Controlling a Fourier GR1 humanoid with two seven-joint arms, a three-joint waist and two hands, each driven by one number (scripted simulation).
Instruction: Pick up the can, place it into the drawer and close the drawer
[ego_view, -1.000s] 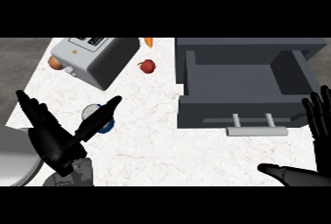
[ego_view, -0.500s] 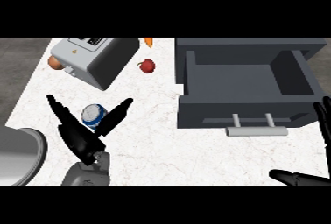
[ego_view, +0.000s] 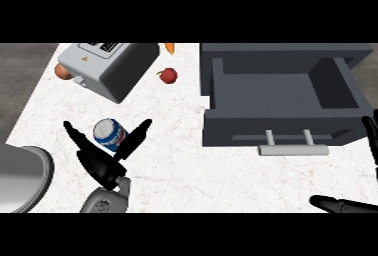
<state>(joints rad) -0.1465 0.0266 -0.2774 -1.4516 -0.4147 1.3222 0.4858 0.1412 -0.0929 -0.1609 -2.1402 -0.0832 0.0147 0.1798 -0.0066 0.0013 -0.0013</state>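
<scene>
A blue and white can stands upright on the white counter, left of centre. My left hand is just below it, open, with the thumb and the fingers spread to either side of the can and not touching it. The grey drawer stands pulled open at the right, its inside bare, its handle facing me. My right hand rests open at the lower right edge, with fingers also showing along the right edge.
A silver toaster lies at the back left. A red apple and an orange carrot tip sit behind the can. A brown round thing peeks from the toaster's left. A grey rounded object is at the lower left.
My left hand has moved right, from covering the can to sitting below it with the can between thumb and fingers. My right hand has slid further toward the right edge.
</scene>
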